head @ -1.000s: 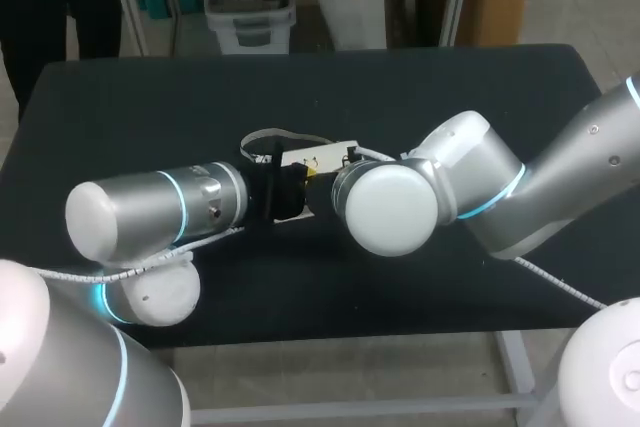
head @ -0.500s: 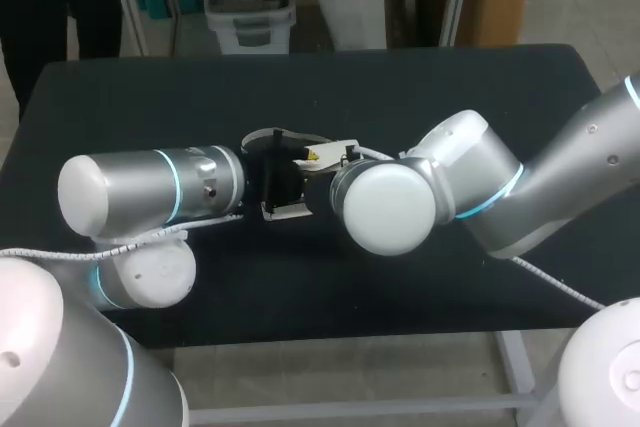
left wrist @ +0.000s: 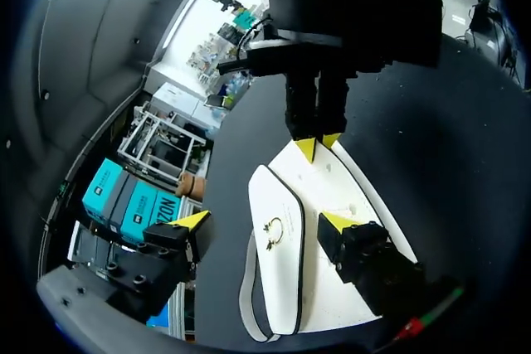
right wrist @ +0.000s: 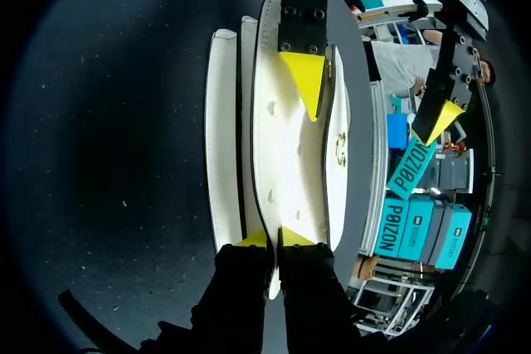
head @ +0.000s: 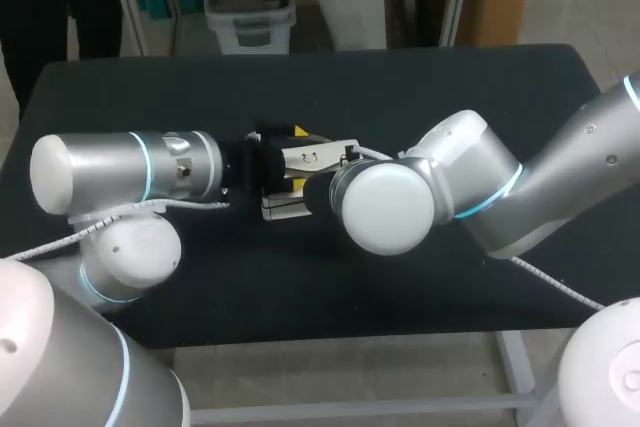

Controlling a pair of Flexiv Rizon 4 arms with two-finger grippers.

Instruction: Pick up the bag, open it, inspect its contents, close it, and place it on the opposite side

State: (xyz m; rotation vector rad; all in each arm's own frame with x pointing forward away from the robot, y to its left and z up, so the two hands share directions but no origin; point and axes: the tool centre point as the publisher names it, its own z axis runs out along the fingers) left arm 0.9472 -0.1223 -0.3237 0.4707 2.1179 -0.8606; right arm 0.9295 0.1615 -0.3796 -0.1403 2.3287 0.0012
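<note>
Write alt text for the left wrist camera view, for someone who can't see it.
A white bag with a small metal clasp lies on a black table, the left gripper open wide over it: one yellow-tipped finger above the bag, the other off to its side. Ahead, the right gripper pinches the bag's far edge.

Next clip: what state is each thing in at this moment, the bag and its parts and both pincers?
bag: open, flap standing away from the body.
flap: raised, pinched at its edge.
strap: slack, looped at the bag's end.
right pincer: shut on the flap.
left pincer: open, one finger on the flap, the other clear of the bag.
</note>
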